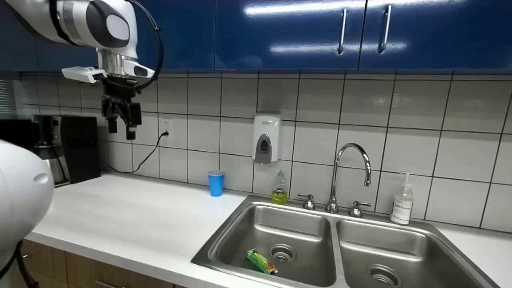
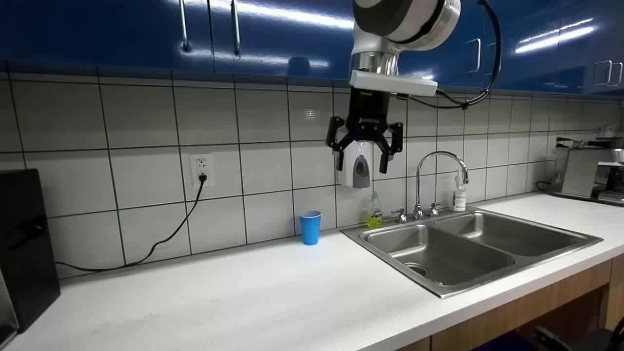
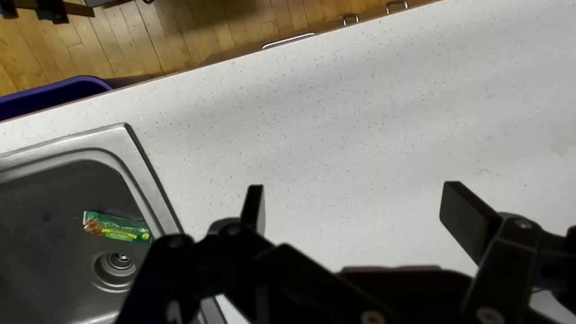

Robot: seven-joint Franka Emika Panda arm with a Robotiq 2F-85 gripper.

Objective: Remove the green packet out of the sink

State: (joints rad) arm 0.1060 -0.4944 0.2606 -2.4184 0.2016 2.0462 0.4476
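Observation:
The green packet [image 1: 261,261] lies flat in the left basin of the steel sink [image 1: 334,248], beside the drain. In the wrist view the packet [image 3: 118,227] is at the left, close to the basin wall, with the sink rim [image 3: 146,184] to its right. In an exterior view the sink's near rim [image 2: 397,263] hides nearly all of the packet. My gripper [image 1: 121,131] is open and empty, pointing down high above the counter and off to the side of the sink. It also shows in an exterior view [image 2: 361,165] and in the wrist view [image 3: 351,198], with only counter between its fingers.
A blue cup [image 1: 216,184] stands by the tiled wall near the sink. A dish soap bottle [image 1: 279,194], a tall curved faucet [image 1: 335,172] and a pump bottle [image 1: 402,206] line the sink's back. Blue cabinets [image 1: 280,36] hang above. A black coffee machine [image 1: 80,148] stands at the counter's end.

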